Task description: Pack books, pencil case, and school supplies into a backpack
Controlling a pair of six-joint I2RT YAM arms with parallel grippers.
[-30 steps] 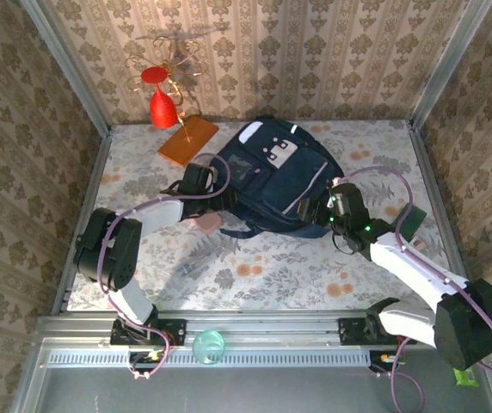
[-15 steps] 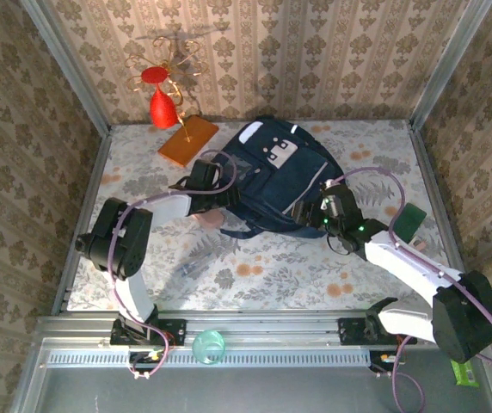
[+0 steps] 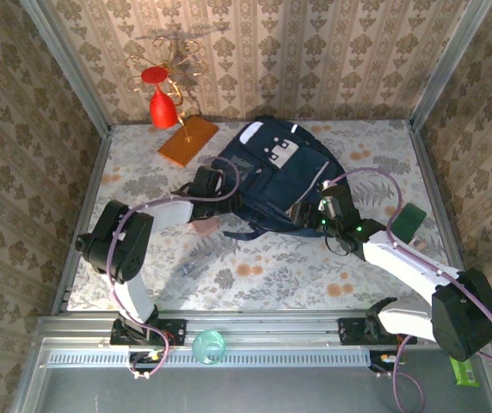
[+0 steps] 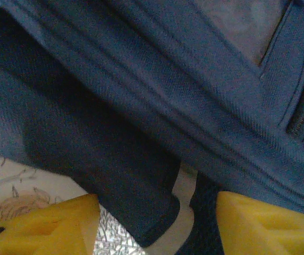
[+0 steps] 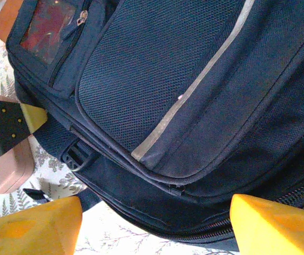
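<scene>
Floral table [image 3: 255, 271] carries the backpack [image 3: 272, 172]. My left end effector [image 4: 154, 215] stands spread at the backpack's left side, straddling a fabric fold. My right end effector [image 5: 156, 212] gapes wide at its near edge. The pencil case [image 5: 8, 167] lies just beside its near-left corner.

The right gripper [image 5: 154, 228], jaws apart, faces the backpack [image 5: 194, 95]; pencil case [image 5: 6, 171] at left.

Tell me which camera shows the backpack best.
Top external: the whole backpack is in frame. Right wrist gives its mesh pocket and pale stripe close up; left wrist gives blurred navy fabric folds.
</scene>
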